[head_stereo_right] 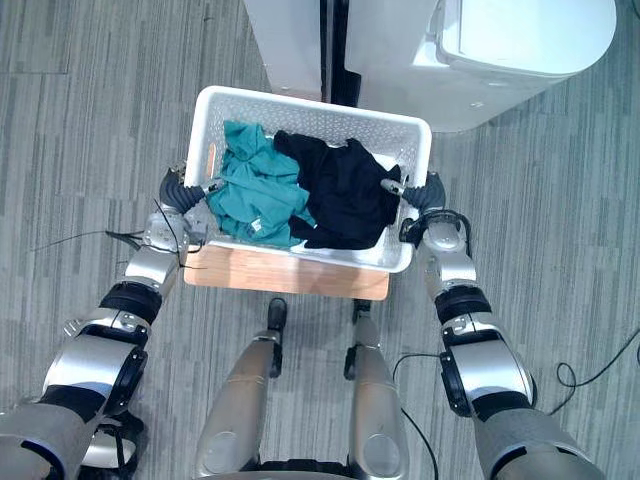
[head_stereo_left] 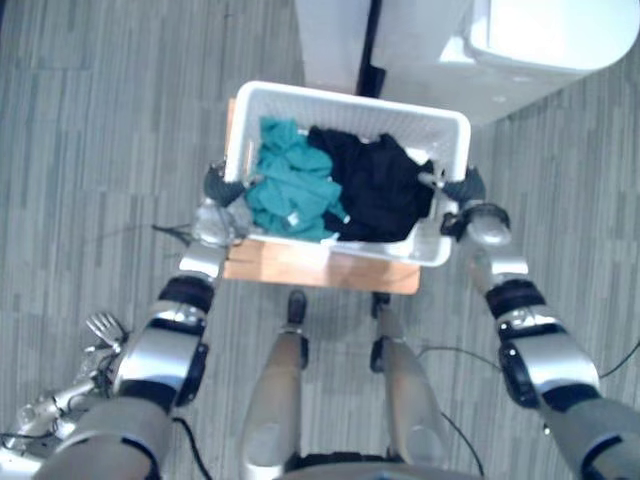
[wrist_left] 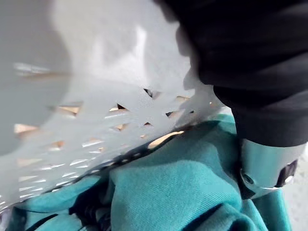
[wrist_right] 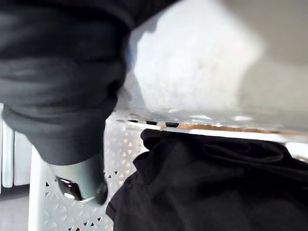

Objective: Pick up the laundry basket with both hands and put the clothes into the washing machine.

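Right eye view: you look down on the white laundry basket (head_stereo_right: 320,108), which sits over a small wooden desk (head_stereo_right: 290,272) on the grey plank floor (head_stereo_right: 80,100).
Basket contents: a teal garment (head_stereo_right: 255,195) fills the robot's left half and a black garment (head_stereo_right: 340,190) the right half, and the two touch in the middle.
Left hand (head_stereo_right: 188,195): you have it at the basket's left side wall. In the left wrist view a silver finger (wrist_left: 262,166) hooks over the rim and lies on the teal cloth, so the hand is clamped on the basket.
Right hand (head_stereo_right: 425,192): you have it at the right side wall, opposite the left. In the right wrist view a silver finger (wrist_right: 79,178) reaches inside the perforated wall just beside the black garment, grasping the rim.
Basket against desk: its near edge lies over the wood, a strip of which shows in front. You cannot tell whether it rests there or is raised.
Washing machine (head_stereo_right: 520,40): white, beyond the basket's far right corner, near but apart.
Cabinet (head_stereo_right: 285,40): white, just behind the far rim.
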### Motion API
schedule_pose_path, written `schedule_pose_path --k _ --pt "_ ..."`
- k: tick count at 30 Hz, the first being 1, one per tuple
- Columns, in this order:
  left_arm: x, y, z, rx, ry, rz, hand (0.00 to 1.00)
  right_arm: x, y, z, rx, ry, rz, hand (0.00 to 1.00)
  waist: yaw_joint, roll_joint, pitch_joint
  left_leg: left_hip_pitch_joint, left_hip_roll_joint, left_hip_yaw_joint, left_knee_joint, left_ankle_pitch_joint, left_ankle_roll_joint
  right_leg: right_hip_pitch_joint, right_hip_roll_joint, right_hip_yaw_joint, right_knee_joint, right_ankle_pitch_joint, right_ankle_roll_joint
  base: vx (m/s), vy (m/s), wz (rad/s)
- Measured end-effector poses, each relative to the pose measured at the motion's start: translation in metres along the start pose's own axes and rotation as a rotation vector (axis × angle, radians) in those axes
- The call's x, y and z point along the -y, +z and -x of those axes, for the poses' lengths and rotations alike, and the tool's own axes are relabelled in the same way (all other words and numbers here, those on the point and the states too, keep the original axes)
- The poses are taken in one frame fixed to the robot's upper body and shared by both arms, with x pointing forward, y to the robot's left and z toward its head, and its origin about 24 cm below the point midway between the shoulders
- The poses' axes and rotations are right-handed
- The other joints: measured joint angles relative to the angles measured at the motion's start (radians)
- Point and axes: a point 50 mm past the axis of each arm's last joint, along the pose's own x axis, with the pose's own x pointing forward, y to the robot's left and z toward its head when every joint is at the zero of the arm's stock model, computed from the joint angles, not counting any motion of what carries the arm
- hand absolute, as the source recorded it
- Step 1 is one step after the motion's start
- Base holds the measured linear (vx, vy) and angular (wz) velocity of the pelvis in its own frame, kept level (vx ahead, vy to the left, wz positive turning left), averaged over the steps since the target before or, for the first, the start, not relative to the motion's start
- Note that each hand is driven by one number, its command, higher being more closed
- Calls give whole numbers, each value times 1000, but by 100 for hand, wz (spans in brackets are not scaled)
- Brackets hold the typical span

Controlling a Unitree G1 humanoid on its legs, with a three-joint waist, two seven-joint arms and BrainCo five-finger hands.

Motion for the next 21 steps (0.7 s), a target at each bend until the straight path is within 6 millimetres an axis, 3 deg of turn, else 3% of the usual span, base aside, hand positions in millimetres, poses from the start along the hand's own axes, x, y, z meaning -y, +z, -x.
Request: schedule_pose_path --k 11,16,18,21 --pt "-2 -7 1 -9 -13 -94 100 3 -10 4 -22 -3 1 100 -3 -11 5 41 4 13 -3 3 5 27 3 13 0 14 6 5 -9 -3" --pt "11 -31 15 -73 -87 -108 100 13 -38 19 -103 -12 2 100 -7 -15 7 140 0 31 -42 1 9 104 0 27 -9 20 -2 55 10 -8" --pt "25 -50 32 -111 -165 -101 100 26 -65 37 -181 -39 -10 100 -7 -15 7 205 0 30 -74 1 10 161 1 27 -23 15 1 75 9 0" --pt "37 -66 55 -131 -242 -58 100 41 -88 60 -225 -60 -35 100 -9 -17 3 266 -9 31 -108 3 14 212 1 27 -36 4 0 55 5 -1"
